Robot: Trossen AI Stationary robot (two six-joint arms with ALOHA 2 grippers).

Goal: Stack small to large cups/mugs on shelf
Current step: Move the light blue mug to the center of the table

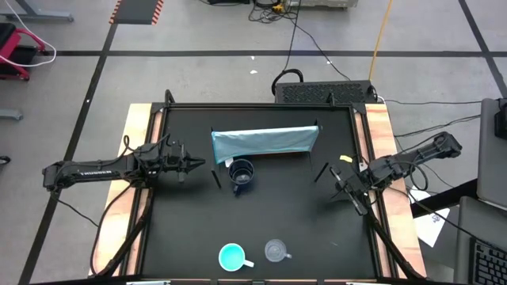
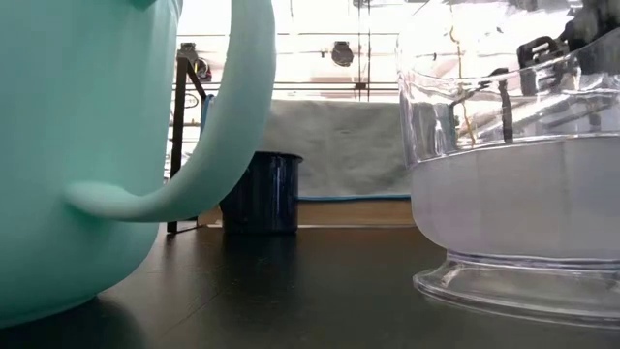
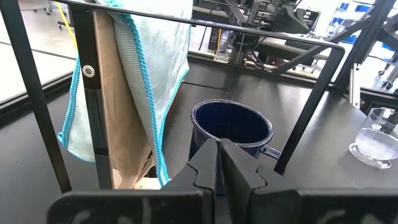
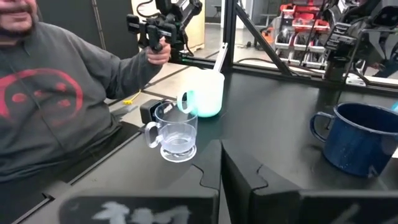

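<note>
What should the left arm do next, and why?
Probably open the left gripper and ease toward the navy mug: its fingers look shut, that mug stands just ahead, beside the shelf, while the other mugs sit at the table's near edge.

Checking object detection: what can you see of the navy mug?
The navy mug is dark blue with an enamel-like sheen, has one side handle, and stands upright and empty on the black table. It sits just in front of the cloth-draped shelf. Nothing grips it; the left claw is shut, just beside it.
</note>
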